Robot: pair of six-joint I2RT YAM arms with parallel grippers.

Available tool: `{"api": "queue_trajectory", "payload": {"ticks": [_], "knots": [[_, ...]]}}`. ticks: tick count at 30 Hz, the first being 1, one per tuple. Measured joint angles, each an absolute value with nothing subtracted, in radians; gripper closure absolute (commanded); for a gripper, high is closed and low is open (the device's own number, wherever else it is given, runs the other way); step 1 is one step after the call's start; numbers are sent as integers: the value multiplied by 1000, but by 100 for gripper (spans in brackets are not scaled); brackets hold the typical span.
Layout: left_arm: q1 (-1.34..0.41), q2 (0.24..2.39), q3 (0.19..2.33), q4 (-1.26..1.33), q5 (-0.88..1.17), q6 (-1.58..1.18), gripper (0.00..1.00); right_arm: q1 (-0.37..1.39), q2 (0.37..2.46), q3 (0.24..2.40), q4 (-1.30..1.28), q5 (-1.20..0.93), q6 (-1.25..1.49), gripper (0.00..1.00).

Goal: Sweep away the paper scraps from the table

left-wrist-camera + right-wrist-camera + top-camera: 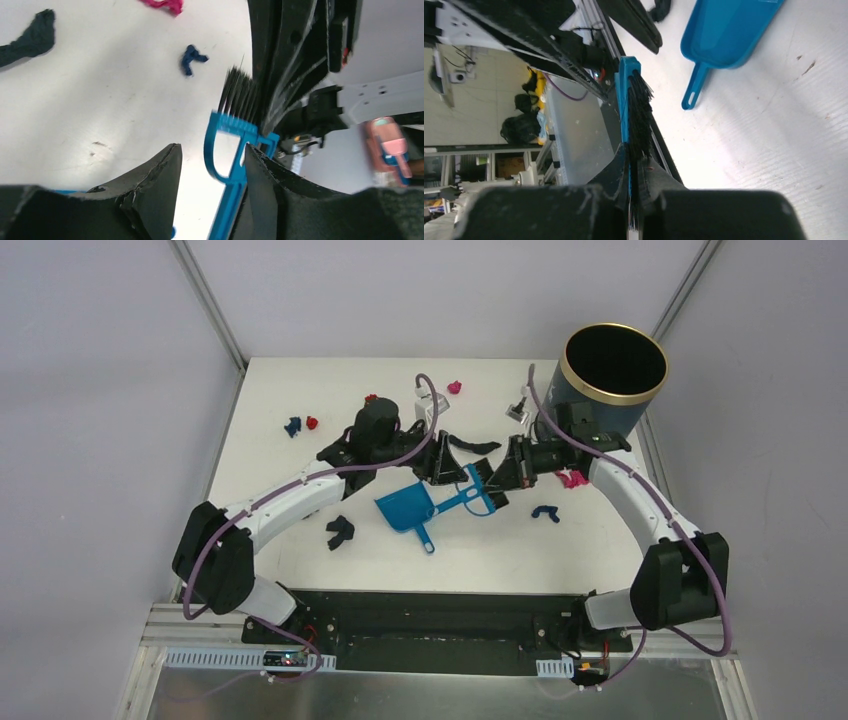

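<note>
brush (235,129) handle cut by bottom edge, pink scrap (162,4) up-left of brush clipped at top, dustpan (724,35) beyond brush cut off, brush's near end hidden in right gripper (633,170)

Overhead view faces the table (500,540); close wrist views share the brush (239,100).

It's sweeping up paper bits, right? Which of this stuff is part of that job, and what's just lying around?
Part of the job:
- paper scraps, red, pink and blue
- brush
- dustpan
- table
- black bin, probably for the sweepings

Just lying about:
- nothing clear; the black crumpled bits look like more scraps
</note>
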State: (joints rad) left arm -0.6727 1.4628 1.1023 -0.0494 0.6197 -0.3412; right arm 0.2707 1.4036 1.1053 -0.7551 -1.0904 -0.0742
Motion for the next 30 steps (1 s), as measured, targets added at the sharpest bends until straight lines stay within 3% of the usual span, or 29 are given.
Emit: {"api": "queue_trajectory", "payload": {"ticks": [5,9,16,20,24,28,30], "knots": [[-625,1490,1040,212,764,-574,60,125,1374,1089,-519,-1213,201,100],[-598,1577,1008,488,859,-800,80,49,1368,1048,-303,-1263,415,100],[-559,1749,983,900,990,-1168,100,49,1359,1020,-219,-1236,468,100],[-555,1771,982,972,1013,-1240,100,50,1336,1023,-268,-1200,416,64],[-555,1743,1031,708,1028,-1065,100,51,1321,1071,-459,-1110,247,40],[-580,1705,1237,105,958,-623,100,39,1321,1140,-635,-1049,51,36],[-599,1679,1299,-78,931,-459,100,36,1321,1189,-727,-1033,-68,36]]}}
